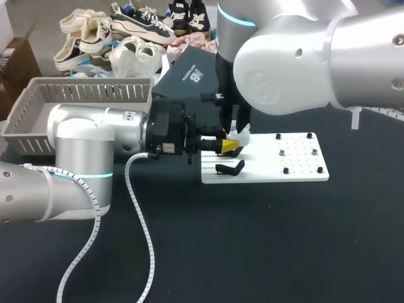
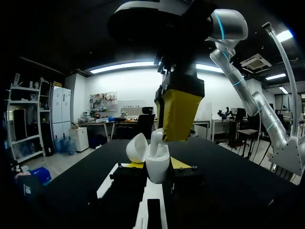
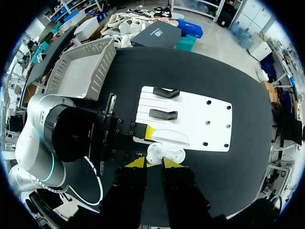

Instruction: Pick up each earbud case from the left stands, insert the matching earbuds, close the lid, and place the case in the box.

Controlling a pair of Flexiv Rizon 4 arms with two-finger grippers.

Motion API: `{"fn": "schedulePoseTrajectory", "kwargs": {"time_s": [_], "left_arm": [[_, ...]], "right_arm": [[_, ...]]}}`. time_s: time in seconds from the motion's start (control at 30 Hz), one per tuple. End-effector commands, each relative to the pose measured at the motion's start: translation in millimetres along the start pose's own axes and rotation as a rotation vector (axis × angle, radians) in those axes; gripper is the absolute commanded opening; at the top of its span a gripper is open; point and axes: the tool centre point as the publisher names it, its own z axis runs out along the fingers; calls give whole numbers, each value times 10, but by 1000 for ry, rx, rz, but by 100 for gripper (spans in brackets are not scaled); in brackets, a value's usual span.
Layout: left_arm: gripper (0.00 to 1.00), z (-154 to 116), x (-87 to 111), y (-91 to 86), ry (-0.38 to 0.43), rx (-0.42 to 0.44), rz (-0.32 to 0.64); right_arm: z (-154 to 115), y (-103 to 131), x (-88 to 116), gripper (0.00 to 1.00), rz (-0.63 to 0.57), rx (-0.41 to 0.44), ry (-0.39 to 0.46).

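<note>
A white earbud case (image 2: 157, 167) stands upright between the yellow tips of my left gripper (image 2: 157, 165), which is shut on it; its lid (image 2: 137, 148) is swung open. A white earbud (image 2: 156, 137) sticks up out of the case. My right gripper (image 2: 177, 114) comes down from above and is shut on that earbud. In the head view both grippers meet over the far-left part of the white board (image 1: 284, 165): left gripper (image 1: 230, 146), right gripper (image 1: 238, 129). From the right wrist, the open case (image 3: 164, 153) lies just ahead of my right gripper (image 3: 155, 163).
Two black stands (image 3: 166, 92) (image 3: 163, 114) sit on the white board's (image 3: 209, 119) left part, one showing in the head view as a stand (image 1: 230, 168). A grey basket (image 1: 82, 101) is at the back left, a dark box (image 1: 189, 76) behind the board.
</note>
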Motion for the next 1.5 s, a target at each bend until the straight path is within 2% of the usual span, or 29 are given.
{"fn": "schedulePoseTrajectory", "kwargs": {"time_s": [0.03, 0.23, 0.27, 0.3, 0.33, 0.43, 0.87, 1.0, 1.17, 1.27, 1.4, 1.5], "left_arm": [[0, 1, -11, 0, -1, 1, 1], [0, 1, -11, 0, -1, 1, 1], [0, 1, -11, 0, -1, 1, 1], [0, 1, -11, 0, -1, 1, 1], [0, 1, -11, 0, -1, 1, 1], [0, 1, -11, 0, -1, 1, 1], [0, 1, -11, 0, -1, 1, 1], [0, 1, -11, 0, -1, 1, 1], [0, 1, -11, 0, -1, 1, 1], [0, 1, -11, 0, -1, 1, 1], [0, 1, -11, 0, -1, 1, 1], [0, 1, -11, 0, -1, 1, 1]], "right_arm": [[41, 0, -43, 0, 2, 2, 11], [50, -19, -65, 0, 8, 8, 19], [50, -21, -70, 8, 10, 10, 19], [50, -20, -73, 22, 11, 12, 20], [50, -19, -76, 29, 11, 12, 20], [51, -10, -84, 38, 7, 15, 21], [-59, -16, -50, 49, 10, 29, 3], [-152, -32, -12, 60, 16, 41, -5], [-263, -92, 53, 64, 23, 43, -6], [-307, -144, 95, 70, 24, 43, -5], [-326, -236, 140, 85, 31, 51, 0], [-309, -313, 165, 89, 45, 55, 10]]}}
